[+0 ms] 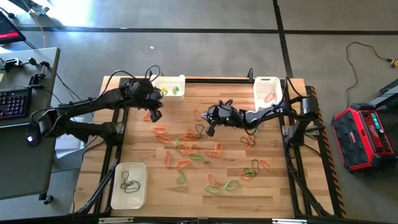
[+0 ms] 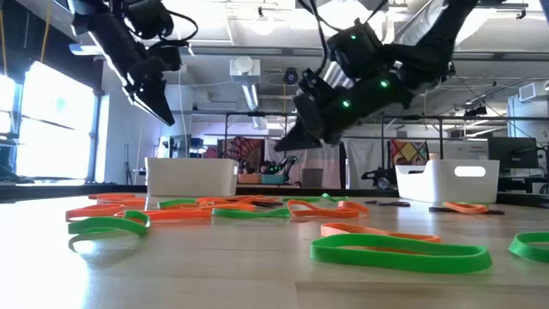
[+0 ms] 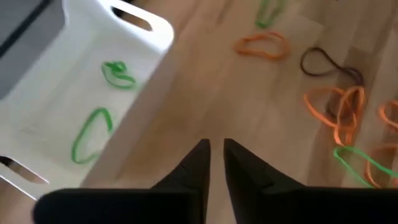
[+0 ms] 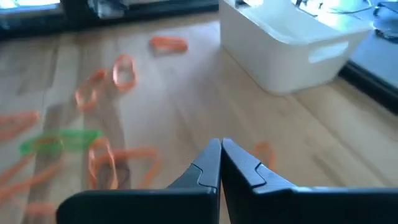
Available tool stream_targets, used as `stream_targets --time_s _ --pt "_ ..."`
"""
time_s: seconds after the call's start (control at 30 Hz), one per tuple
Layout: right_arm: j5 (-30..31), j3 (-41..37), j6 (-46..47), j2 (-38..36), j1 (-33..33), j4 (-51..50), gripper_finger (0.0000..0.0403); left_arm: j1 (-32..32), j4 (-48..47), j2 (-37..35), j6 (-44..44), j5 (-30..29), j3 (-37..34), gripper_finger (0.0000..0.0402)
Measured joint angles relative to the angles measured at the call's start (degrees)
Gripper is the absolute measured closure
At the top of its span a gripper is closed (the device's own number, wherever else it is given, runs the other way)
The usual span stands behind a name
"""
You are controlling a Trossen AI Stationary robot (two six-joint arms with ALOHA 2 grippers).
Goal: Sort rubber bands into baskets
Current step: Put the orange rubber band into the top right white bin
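Note:
Many green, orange and dark rubber bands (image 1: 186, 152) lie loose on the wooden table; they also show in the low view (image 2: 399, 249). One white basket (image 1: 169, 87) at the far left holds green bands (image 3: 93, 130). A second basket (image 1: 267, 89) at the far right holds an orange band. A third basket (image 1: 129, 185) at the near left holds dark bands. My left gripper (image 1: 152, 115) hovers just beside the far-left basket, its fingers (image 3: 214, 149) a narrow gap apart and empty. My right gripper (image 1: 210, 129) hovers above the bands at mid-table, shut (image 4: 221, 144) and empty.
The table's raised frame (image 1: 205, 79) runs along the far edge between the two far baskets. Bare wood (image 1: 280, 143) lies at the right side and along the near edge. A desk with a keyboard (image 1: 15, 102) stands left of the table, and a red case (image 1: 364, 134) stands right of it.

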Motion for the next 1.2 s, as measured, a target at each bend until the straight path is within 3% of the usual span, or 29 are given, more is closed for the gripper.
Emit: stream_targets --time_s 0.13,0.33,0.5,0.77,1.2 --pt "-0.1 -1.1 -0.2 0.0 0.6 -0.1 0.0403 -1.6 -0.9 1.9 0.0 0.0 0.0 0.0398" --pt "-2.4 1.6 1.2 0.0 0.2 -1.2 0.0403 -1.7 -3.9 5.7 -3.8 -0.1 0.0 0.0398" --pt "-2.4 2.5 1.2 -0.1 0.5 -1.4 0.0403 -1.4 -8.6 10.2 -7.1 -5.2 0.0 0.0360" --pt "-2.4 2.5 1.0 -0.1 0.5 -2.4 0.0403 -1.0 -11.7 18.3 -14.3 -7.9 0.0 0.0290" --pt "-2.4 2.5 0.8 -0.1 0.5 -2.4 0.0403 2.3 -11.6 28.5 -17.3 -10.3 0.0 0.0279"
